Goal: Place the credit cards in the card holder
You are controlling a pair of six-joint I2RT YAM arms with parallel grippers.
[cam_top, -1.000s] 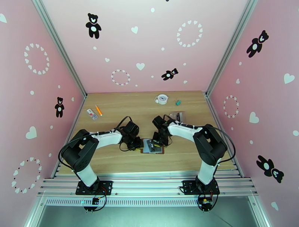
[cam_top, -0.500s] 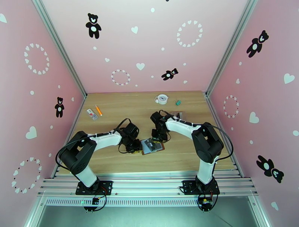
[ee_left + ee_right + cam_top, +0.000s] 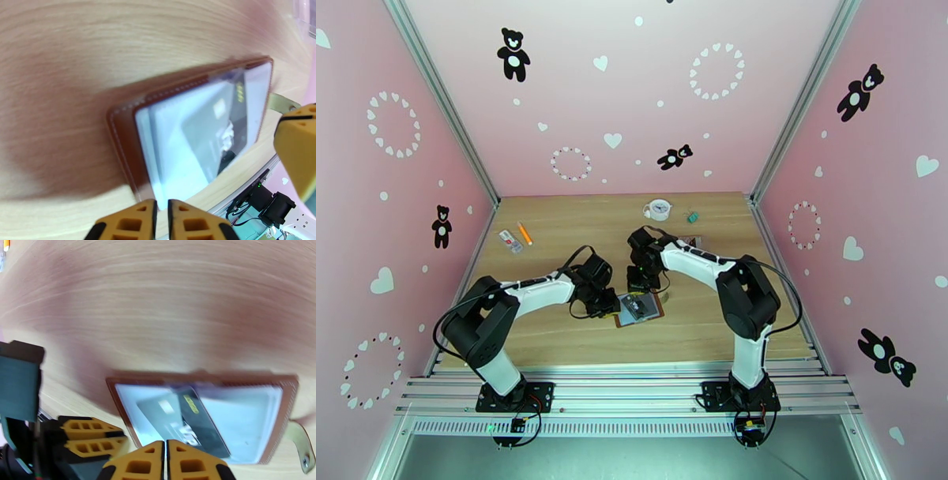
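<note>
**Both my grippers drawn together at the open card holder**

From the top external camera, the card holder (image 3: 652,313) is lying open on the table (image 3: 577,237), near the middle and towards the near edge. The credit cards (image 3: 634,305) are sitting on its open face. My left gripper (image 3: 607,305) is pressing up against its left edge. My right gripper (image 3: 640,283) is hanging just beyond its far edge.

Through the left wrist camera, I am keeping my left gripper (image 3: 160,205) pinched to a narrow slit. A corner of the card holder (image 3: 122,146) is reaching right up to that slit, and I cannot tell whether I am nipping it. Pale and dark credit cards (image 3: 205,134) are lying across the inside. The strap (image 3: 282,102) is sticking out beyond, beside one of my right fingers (image 3: 296,146).

Through the right wrist camera, I am holding my right gripper (image 3: 165,449) fully closed, with nothing showing between the tips. A dark card is lying askew among the credit cards (image 3: 185,417) inside the card holder (image 3: 290,398). My left gripper (image 3: 120,436) is sitting at its corner.
</note>
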